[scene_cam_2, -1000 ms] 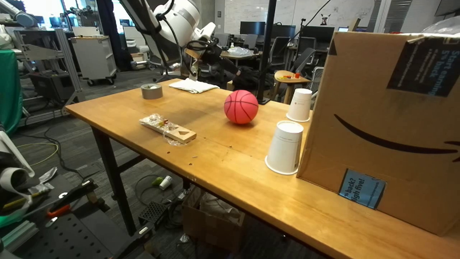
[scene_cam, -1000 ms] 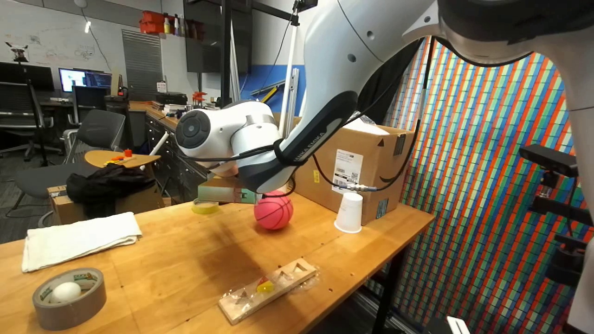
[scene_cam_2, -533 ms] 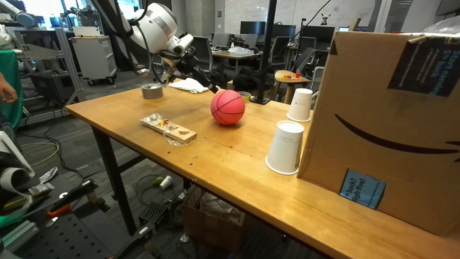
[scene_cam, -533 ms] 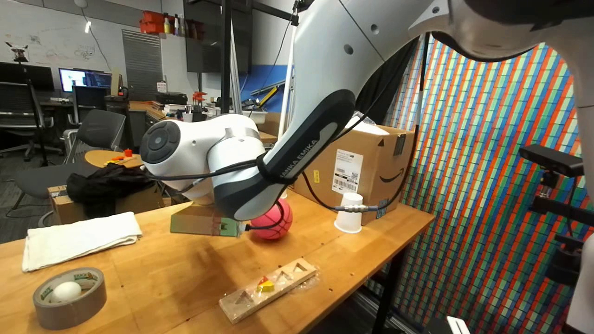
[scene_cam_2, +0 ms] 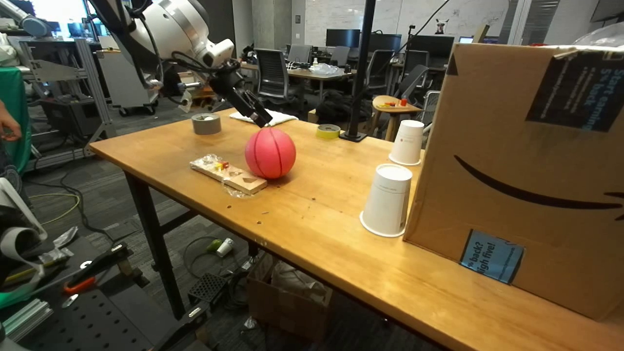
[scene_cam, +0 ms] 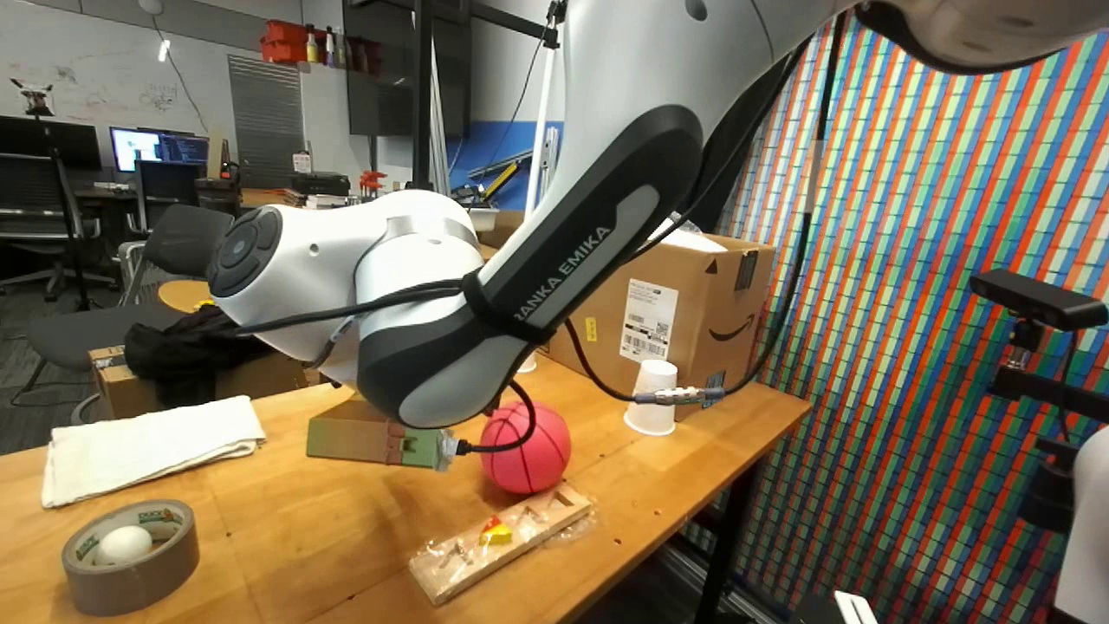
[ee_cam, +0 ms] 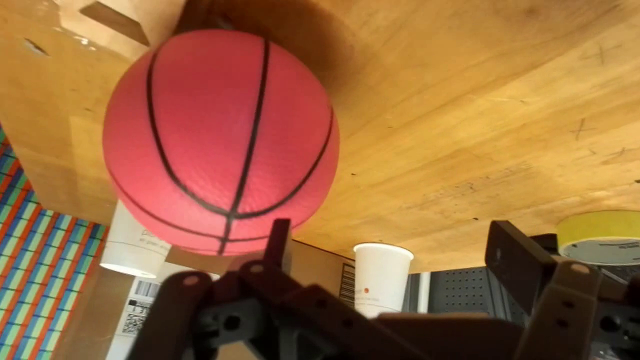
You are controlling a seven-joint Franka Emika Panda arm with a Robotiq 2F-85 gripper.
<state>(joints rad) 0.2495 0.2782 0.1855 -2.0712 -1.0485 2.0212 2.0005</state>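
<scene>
My gripper [ee_cam: 395,245] is open, its two dark fingers wide apart with nothing held between them. A pink ball with black seams [ee_cam: 220,140] fills the left of the wrist view, and one fingertip overlaps its edge there. In an exterior view the gripper [scene_cam_2: 262,121] points down at a slant just above and behind the ball [scene_cam_2: 270,153]; I cannot tell whether they touch. The ball rests on the table right beside a wooden shape board [scene_cam_2: 229,175] in clear wrapping, with red and yellow pieces on it. The arm hides the fingers in an exterior view where the ball [scene_cam: 526,459] shows partly.
White paper cups [scene_cam_2: 387,200] stand upside down by a large cardboard box [scene_cam_2: 487,146]. Yellow tape [scene_cam_2: 328,130] lies near a black post. A grey tape roll [scene_cam: 134,594] holds a white ball [scene_cam: 123,544]. A folded white cloth [scene_cam: 152,446] lies behind it.
The ball has moved across the table toward the wooden board and now sits next to it. My gripper has come down and followed the same way. The yellow tape has come into view behind it.
</scene>
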